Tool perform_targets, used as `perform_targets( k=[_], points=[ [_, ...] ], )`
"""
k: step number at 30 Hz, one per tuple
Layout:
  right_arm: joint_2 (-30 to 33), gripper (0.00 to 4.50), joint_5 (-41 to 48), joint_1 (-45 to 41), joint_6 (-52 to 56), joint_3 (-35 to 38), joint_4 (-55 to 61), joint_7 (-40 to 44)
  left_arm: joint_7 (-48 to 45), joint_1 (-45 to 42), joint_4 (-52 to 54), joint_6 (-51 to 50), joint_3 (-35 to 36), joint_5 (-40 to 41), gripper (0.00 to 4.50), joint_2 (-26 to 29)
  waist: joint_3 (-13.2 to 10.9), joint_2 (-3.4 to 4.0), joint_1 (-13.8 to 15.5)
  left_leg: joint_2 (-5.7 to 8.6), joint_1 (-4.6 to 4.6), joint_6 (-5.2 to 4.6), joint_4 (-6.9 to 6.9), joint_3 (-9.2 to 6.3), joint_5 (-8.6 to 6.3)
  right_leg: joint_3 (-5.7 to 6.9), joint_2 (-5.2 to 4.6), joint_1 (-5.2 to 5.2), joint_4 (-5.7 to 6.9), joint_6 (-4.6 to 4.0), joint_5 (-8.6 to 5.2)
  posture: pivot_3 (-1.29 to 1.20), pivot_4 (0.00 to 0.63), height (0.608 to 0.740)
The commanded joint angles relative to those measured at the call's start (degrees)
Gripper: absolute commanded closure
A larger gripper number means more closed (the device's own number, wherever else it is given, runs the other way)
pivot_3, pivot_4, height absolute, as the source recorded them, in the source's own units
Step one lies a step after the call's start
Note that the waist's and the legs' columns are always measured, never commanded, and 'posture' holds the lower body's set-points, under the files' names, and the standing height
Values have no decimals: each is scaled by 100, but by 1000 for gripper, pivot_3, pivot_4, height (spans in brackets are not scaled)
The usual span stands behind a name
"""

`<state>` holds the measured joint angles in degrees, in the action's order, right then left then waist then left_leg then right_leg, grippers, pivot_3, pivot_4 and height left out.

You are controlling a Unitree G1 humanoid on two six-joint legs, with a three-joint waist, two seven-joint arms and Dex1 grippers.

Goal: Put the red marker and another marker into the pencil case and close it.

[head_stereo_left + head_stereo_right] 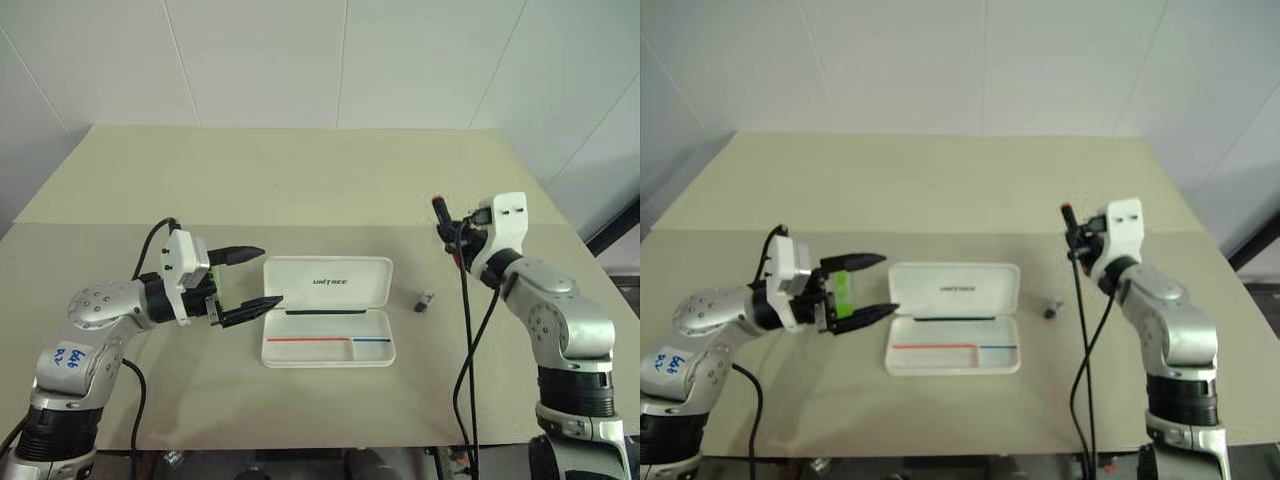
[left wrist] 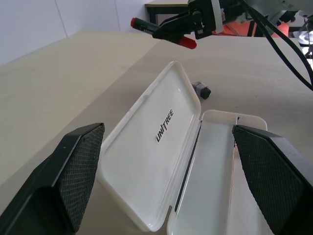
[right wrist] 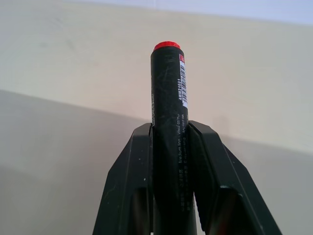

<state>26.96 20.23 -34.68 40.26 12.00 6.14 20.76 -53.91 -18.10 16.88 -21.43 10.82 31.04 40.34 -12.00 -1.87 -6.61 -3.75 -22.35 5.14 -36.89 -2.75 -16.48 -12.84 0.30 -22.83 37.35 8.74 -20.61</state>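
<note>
The desk [image 1: 300, 180] carries the pencil case [image 1: 328, 311] at its centre. The case is laid open, its lid folded back toward 12 o'clock and its tray toward 6 o'clock, so that both compartments are exposed for loading. Its long axis runs from 9 to 3 o'clock.

The left gripper [image 1: 255, 278] is held at 9 o'clock of the case, just beside the case's left end. Its fingers are spread wide and nothing is clamped between them. A green object, judged to be the green marker [image 1: 843, 290], is seen behind the fingers near the palm; whether it is touched cannot be told.

The right gripper [image 1: 452, 238] is raised above the desk at 3 o'clock of the case, well apart from it. It is closed on the red marker [image 3: 169, 127], which is gripped around its dark label section. The marker's long axis is held nearly level, pointing roughly toward 12 o'clock, so a turn into line with the case is judged necessary before insertion.

A small grey cap-like piece [image 1: 425, 300] is left on the desk between the case and the right gripper.
</note>
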Motion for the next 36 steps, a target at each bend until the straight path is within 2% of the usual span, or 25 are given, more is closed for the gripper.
perform_targets(
  k=[1,4,11,19,22,28,36],
  points=[
    [130,3645,62,-379,-533,-82,-61,460,31,110,-21,148,276,8,0,98,-2,3,0,0,0,0,0,0,0,0,0,0,0,0,0,0,150,740],
    [123,3645,165,-539,-764,-183,-87,857,27,216,-26,159,341,19,0,127,-3,4,6,0,0,0,0,-1,0,3,-1,0,-1,0,0,0,150,740],
    [311,3645,725,-696,-1247,-566,122,2539,-211,241,-309,289,372,-31,0,312,-7,9,10,-1,-1,0,0,-2,0,6,-4,0,-1,0,0,0,150,740],
    [463,3645,850,-840,-1602,-701,150,3284,-376,273,-567,409,490,-50,0,554,-13,18,8,-2,0,0,-5,-4,0,8,-2,0,5,-1,-1,0,150,740],
    [646,3645,825,-643,-1707,-911,463,3678,-439,382,-564,422,551,-41,0,643,-19,24,12,-3,-1,0,-3,-6,0,11,-3,-1,3,-3,-2,0,150,740],
    [1315,3645,815,307,-1693,-1474,1319,4566,-701,617,-671,461,727,-28,0,884,-20,22,39,-5,-2,4,3,-7,-3,19,-5,-2,2,-9,-12,0,150,740],
    [1351,3645,406,793,-2008,-1952,1331,4710,-837,860,-673,482,707,-59,0,870,-21,22,31,-5,2,3,-14,-6,-3,17,-1,3,13,-7,-12,0,150,740]
  ],
)
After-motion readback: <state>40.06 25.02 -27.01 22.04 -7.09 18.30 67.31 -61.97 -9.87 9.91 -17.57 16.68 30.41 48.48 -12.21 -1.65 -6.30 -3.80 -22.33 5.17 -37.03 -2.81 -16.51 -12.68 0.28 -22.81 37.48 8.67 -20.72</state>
